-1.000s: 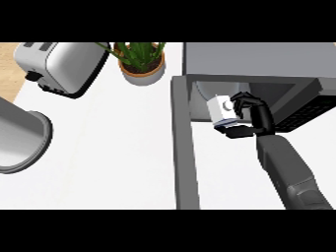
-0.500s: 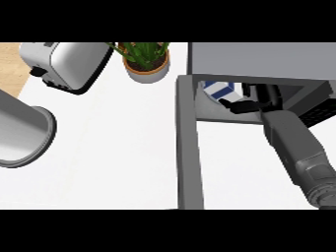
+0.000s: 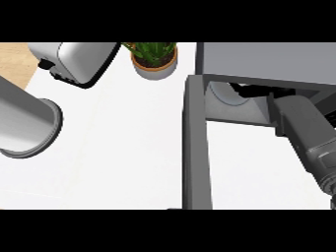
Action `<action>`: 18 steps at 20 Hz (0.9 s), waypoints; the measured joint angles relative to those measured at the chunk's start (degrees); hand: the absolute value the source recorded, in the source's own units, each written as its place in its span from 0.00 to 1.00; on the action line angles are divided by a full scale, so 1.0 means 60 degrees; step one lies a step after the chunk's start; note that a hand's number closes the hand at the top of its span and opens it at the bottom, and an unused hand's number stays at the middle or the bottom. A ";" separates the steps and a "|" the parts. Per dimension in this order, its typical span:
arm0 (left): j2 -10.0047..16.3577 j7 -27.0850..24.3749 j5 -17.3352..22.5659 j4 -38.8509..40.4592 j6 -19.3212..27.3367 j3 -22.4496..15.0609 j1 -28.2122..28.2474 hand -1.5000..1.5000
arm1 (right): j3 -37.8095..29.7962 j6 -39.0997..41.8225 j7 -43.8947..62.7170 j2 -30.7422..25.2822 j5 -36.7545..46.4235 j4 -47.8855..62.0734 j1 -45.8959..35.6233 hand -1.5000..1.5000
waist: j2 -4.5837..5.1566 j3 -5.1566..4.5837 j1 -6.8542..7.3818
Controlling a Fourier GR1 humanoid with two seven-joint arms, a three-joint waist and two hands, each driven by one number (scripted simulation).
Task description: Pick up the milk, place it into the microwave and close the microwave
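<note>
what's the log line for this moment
right hand inside microwave | milk hidden | door open | left hand out of view

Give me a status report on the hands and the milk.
Right hand inside microwave, mostly hidden. Left hand out of view. Milk not visible. Door open, right forearm blocking it.

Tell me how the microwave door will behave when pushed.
The door looks like a rigid flat slab, so it should not flex. Joined to the microwave at its far end, it would likely swing, not slide. The right forearm lies in its likely path.
</note>
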 measured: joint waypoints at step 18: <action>0.0532 0.0120 -0.0003 0.0393 0.0067 -0.0074 -0.0802 0.00 | -0.0542 -0.1383 0.0263 -0.0322 -0.0517 0.0395 -0.0106 1.00 | 0.0055 -0.0097 0.0378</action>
